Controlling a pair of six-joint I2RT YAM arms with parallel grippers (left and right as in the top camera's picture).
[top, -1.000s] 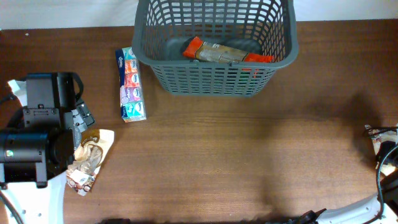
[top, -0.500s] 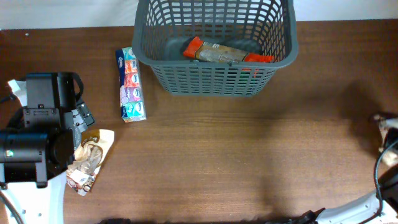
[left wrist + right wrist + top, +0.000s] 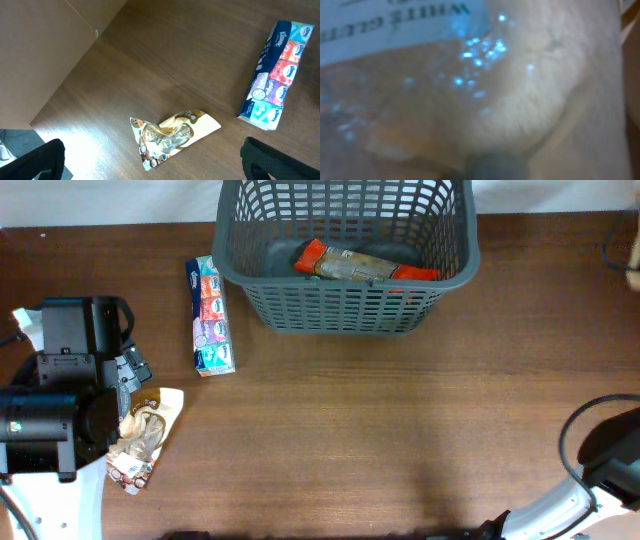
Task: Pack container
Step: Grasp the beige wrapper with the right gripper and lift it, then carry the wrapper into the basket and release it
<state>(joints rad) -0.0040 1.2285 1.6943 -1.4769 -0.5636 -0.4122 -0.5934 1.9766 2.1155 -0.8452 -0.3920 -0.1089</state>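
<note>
Because the right gripper's own fingers showed in none of my views, I went by the clear-wrapped packet (image 3: 510, 100) filling its wrist camera. The jaws were closed, and I judged them closed on that pale, bread-like packet. The left gripper (image 3: 150, 167) stood wide open and empty over the crumpled snack packet (image 3: 172, 135), with the tissue pack (image 3: 275, 75) beyond it. My worry was the grip I could not see: slippery film pinched blind might slide out short of the rim, or the load might catch the lattice wall. The container (image 3: 345, 270) sat mid-way along the far edge of the table (image 3: 400, 430), with an orange-ended packet (image 3: 365, 264) inside it. It was well apart from the left gripper and, by my judgement, off to the left of the right one.
</note>
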